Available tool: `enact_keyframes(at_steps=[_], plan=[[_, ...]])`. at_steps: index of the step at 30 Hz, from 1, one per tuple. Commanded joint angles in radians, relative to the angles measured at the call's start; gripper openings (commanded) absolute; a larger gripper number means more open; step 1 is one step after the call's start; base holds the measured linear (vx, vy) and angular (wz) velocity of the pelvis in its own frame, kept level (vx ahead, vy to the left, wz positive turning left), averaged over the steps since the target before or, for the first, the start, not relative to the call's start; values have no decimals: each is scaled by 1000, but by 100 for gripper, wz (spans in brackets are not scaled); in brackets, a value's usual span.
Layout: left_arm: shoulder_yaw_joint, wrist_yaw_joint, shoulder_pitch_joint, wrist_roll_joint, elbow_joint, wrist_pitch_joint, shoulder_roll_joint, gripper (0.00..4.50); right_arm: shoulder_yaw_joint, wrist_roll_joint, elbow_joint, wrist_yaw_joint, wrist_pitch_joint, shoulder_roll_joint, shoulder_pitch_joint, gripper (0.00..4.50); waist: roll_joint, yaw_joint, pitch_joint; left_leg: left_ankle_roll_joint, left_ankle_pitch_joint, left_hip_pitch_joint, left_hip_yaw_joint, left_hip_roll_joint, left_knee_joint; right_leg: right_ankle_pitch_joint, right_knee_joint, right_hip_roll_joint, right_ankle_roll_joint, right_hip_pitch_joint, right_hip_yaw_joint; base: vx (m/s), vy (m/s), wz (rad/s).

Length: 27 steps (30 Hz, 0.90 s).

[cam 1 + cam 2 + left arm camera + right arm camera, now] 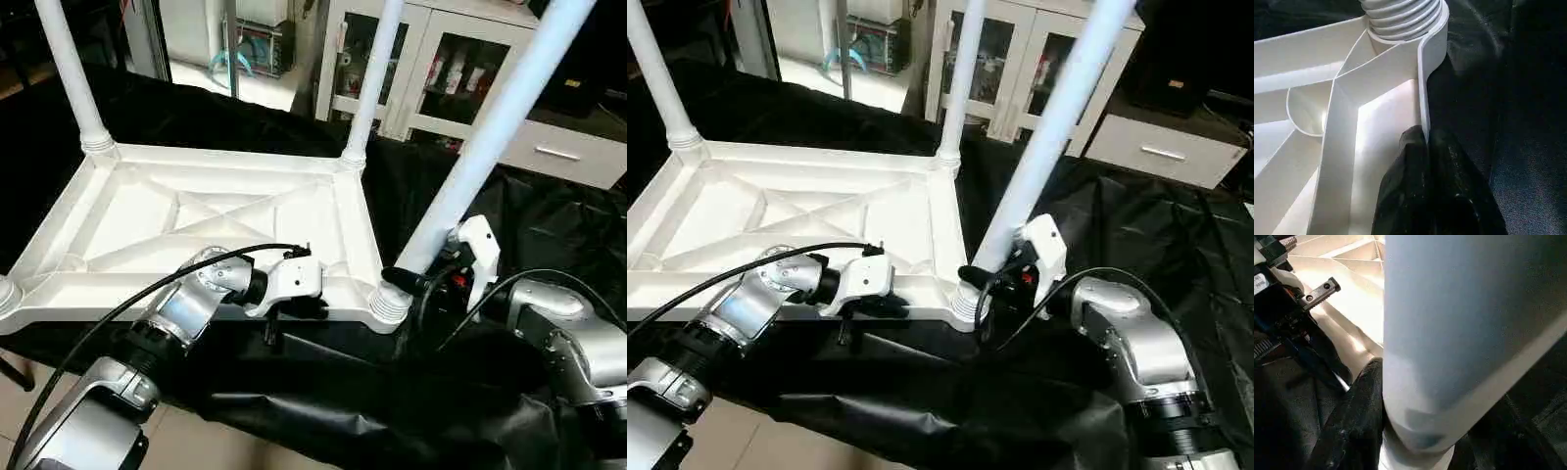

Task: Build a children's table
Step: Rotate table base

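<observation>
While I look down through my left eye, the tabletop lies upside down on the black cloth, ribs up. Two legs stand in the far corners. My left gripper is pinched shut on the near rim. My right gripper hugs the leaning leg just above the near right socket.

My right eye shows the same thing (the leg tips up and away to my right, so it is not straight yet).

In my left wrist view, my black fingers squeeze the thin rim wall, one on each side, with the ribbed leg end close ahead.

In my right wrist view, one finger presses the fat leg, half-open jaws wrapped around it. I think my right arm must stand the leg up while my left holds the table still.
</observation>
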Motion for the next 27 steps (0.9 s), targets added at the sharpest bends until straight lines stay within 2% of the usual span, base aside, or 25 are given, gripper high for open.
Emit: enact_keyframes(at_steps=[1, 4, 5, 7, 8, 10, 11, 15, 17, 19, 22, 24, 25, 26, 27], plan=[[3, 38, -35, 7, -30, -11, -45, 0, 307, -179, 74, 12, 65, 28, 102, 184, 3, 5, -16, 1, -342, -3, -52, 78, -85, -562, -112, -97, -88, 9, 70, 0, 0, 0], [-6, 47, -51, 14, -15, -14, -66, 0, 330, -195, 84, 0, 52, 52, 100, 184, 3, -1, -12, -6, -379, -1, -58, 76, -87, -637, -122, -96, -57, 4, 67, 0, 0, 0], [-10, 51, -58, 17, -9, -15, -76, 0, 338, -201, 87, -6, 47, 64, 96, 184, 8, -2, -14, -9, -395, 0, -60, 75, -87, -659, -125, -98, -48, 2, 66, 0, 0, 0], [-12, 51, -63, 18, -8, -14, -83, 0, 336, -203, 89, -17, 40, 81, 89, 184, 5, -5, -14, -10, -405, -1, -62, 74, -88, -680, -128, -98, -37, 3, 63, 0, 0, 0], [-13, 49, -63, 18, -8, -14, -84, 0, 332, -203, 90, -19, 36, 87, 84, 184, 10, -10, -12, -15, -445, 5, -68, 74, -89, -724, -138, -100, -20, 1, 55, 0, 0, 0], [-18, 45, -64, 23, -4, -17, -83, 0, 329, -206, 99, -21, 23, 99, 68, 184, 13, -13, -15, -18, -456, 4, -71, 73, -93, -717, -142, -100, -13, 7, 49, 0, 0, 0], [-20, 45, -64, 26, -1, -19, -84, 0, 329, -208, 104, -21, 22, 104, 61, 184, 12, -14, -15, -17, -458, 2, -73, 74, -95, -707, -144, -99, -12, 8, 48, 0, 0, 0], [-20, 47, -63, 31, -3, -15, -92, 0, 333, -217, 111, -8, 19, 111, 49, 184, 14, -16, -15, -22, -463, 2, -75, 77, -101, -660, -143, -101, -28, 10, 46, 0, 0, 0], [-19, 45, -63, 35, -2, -16, -96, 0, 342, -233, 121, 8, 12, 112, 43, 184, 11, -14, -12, -19, -477, 9, -73, 74, -98, -692, -149, -103, -24, 2, 47, 0, 0, 0], [-19, 44, -62, 36, -1, -16, -97, 0, 347, -240, 126, 14, 8, 112, 40, 184, 10, -16, -10, -16, -488, 9, -77, 71, -97, -746, -156, -105, -5, 3, 41, 0, 0, 0], [-18, 42, -61, 39, -1, -18, -100, 0, 367, -256, 142, 38, -2, 111, 29, 184, 13, -18, -10, -17, -502, 14, -82, 70, -96, -764, -162, -105, 1, 2, 38, 0, 0, 0], [-19, 39, -60, 41, 0, -20, -101, 0, 398, -278, 161, 63, -13, 111, 9, 184, 18, -27, -5, -24, -554, 13, -91, 73, -102, -760, -163, -102, 4, 9, 23, 0, 0, 0], [-19, 39, -60, 41, 0, -20, -101, 0, 398, -278, 161, 63, -13, 111, 9, 184, 18, -27, -5, -24, -554, 13, -91, 73, -102, -760, -163, -102, 4, 9, 23, 0, 0, 0], [-19, 39, -61, 41, 1, -21, -102, 0, 410, -293, 178, 71, -28, 115, -5, 184, 16, -34, -6, -28, -570, 13, -95, 72, -103, -761, -168, -105, 10, 16, 15, 0, 0, 0], [-17, 43, -61, 43, 2, -24, -103, 0, 401, -299, 201, 60, -52, 131, -18, 184, 15, -41, -7, -25, -574, 20, -95, 68, -99, -777, -174, -109, 10, 9, 13, 0, 0, 0]])
